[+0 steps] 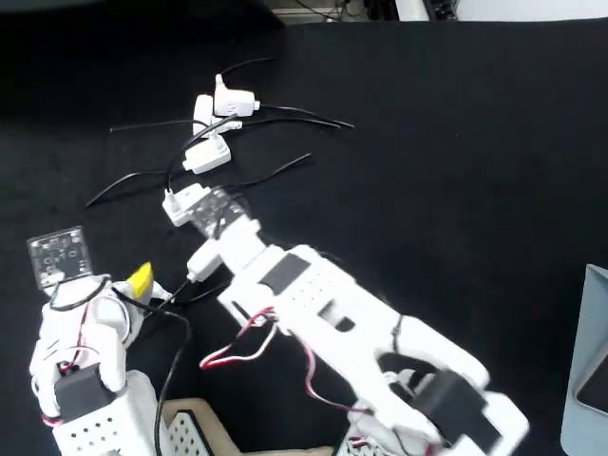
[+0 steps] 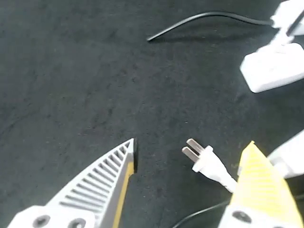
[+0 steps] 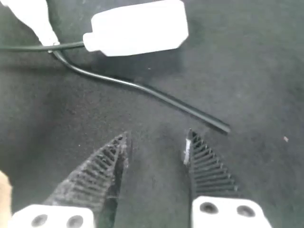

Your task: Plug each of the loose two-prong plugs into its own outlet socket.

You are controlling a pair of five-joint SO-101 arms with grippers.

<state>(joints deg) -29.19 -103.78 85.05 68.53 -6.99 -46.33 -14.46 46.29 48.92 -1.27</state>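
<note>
Lower left in the high view: straddling the loose plug (image 2: 206,164) with the left gripper (image 2: 190,142) spread, probably to pinch it. Right of that, nearer mid-frame: hovering by a socket block (image 3: 137,28) with the right gripper (image 3: 156,137) parted, likely to steady it.

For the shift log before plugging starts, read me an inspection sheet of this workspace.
Surface: black cloth tabletop, flat.
Job's things: white two-prong plug lies loose on the cloth under the left pincer; white plastic blocks clustered further out.
Left arm: small square grey camera board mounted on its wrist.
Grippers: left pincer open; right pincer open over bare cloth.
Cables: thin black cables strewn around the blocks; one free end near the right pincer.
Surroundings: grey-blue object at the high view's right edge.
</note>
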